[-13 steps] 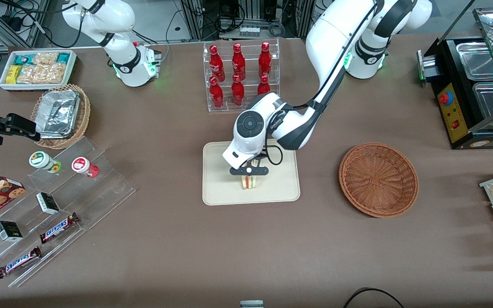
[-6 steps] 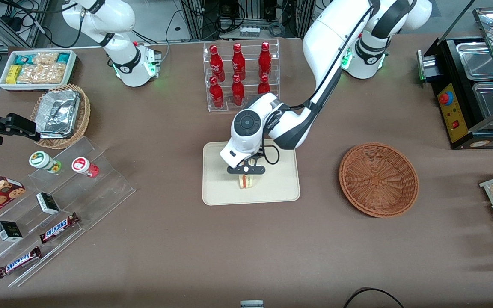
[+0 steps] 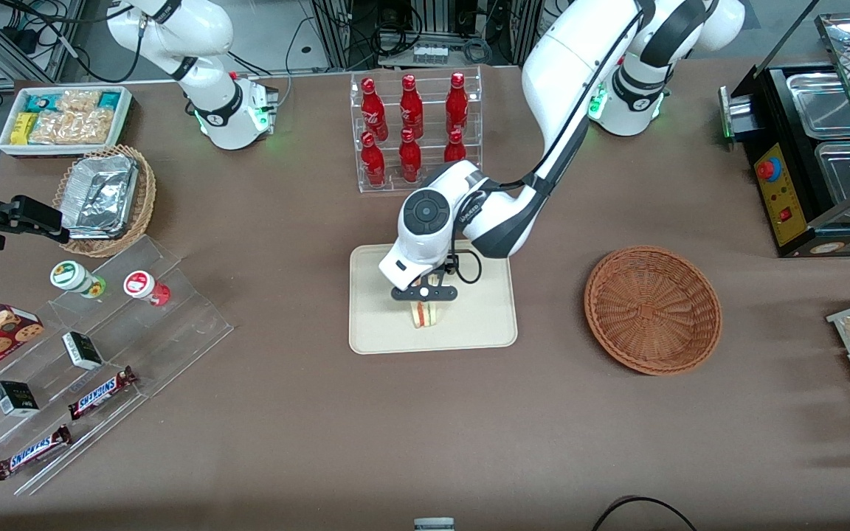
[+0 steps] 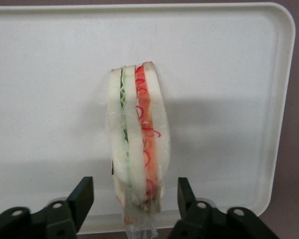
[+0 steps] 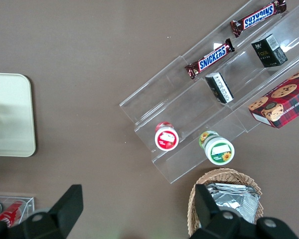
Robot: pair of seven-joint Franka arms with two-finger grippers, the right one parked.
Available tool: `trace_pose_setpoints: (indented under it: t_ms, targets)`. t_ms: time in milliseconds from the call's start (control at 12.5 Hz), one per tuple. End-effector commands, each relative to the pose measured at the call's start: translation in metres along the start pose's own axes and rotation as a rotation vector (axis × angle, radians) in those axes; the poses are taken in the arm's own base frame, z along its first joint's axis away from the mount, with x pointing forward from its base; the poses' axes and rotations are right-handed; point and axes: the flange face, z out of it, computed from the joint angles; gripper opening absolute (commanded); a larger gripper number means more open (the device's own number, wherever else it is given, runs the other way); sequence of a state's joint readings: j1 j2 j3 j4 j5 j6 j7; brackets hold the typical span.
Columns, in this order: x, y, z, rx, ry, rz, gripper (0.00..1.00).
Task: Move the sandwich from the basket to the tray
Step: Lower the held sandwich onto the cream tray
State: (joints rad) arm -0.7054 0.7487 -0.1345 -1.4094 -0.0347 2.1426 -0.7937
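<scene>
Your gripper [image 3: 424,293] hangs over the middle of the tray [image 3: 373,333], directly above the sandwich [image 3: 425,314]. In the wrist view the gripper [image 4: 134,199] has its fingers [image 4: 81,199] spread apart, one on each side of the sandwich [image 4: 137,144] with a clear gap between each tip and the bread, so nothing is gripped.

The sandwich stands on edge on the tray [image 4: 50,59], cut face up (you can read the layers: white bread, a green strip, more bread, then red and orange filling). It sits near the tray's centre, well clear of the near rim.

The basket [image 3: 652,309] rests on the counter [image 3: 307,413] toward the working arm's end, well apart from the tray, and holds nothing that you can see.

Farther from the front camera than the tray, a clear rack of red bottles [image 3: 412,129] stands upright. Toward the parked arm's end lie a tan wicker basket with foil trays [image 3: 104,198], a white bin of snack packets [image 3: 67,118], and a stepped acrylic display [image 3: 100,354] carrying Snickers bars [image 3: 100,392] and small jars.
</scene>
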Motion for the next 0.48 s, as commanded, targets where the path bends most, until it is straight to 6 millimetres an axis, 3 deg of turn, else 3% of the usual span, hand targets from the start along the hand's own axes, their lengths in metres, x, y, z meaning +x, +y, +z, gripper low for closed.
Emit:
trace_pose_setpoints:
  t_ms: [0,399]
  targets:
    - [0.001,0.005,-0.032,-0.017,0.032,-0.012,1.00]
    - [-0.002,-0.004,-0.080,-0.004,0.037,-0.004,1.00]
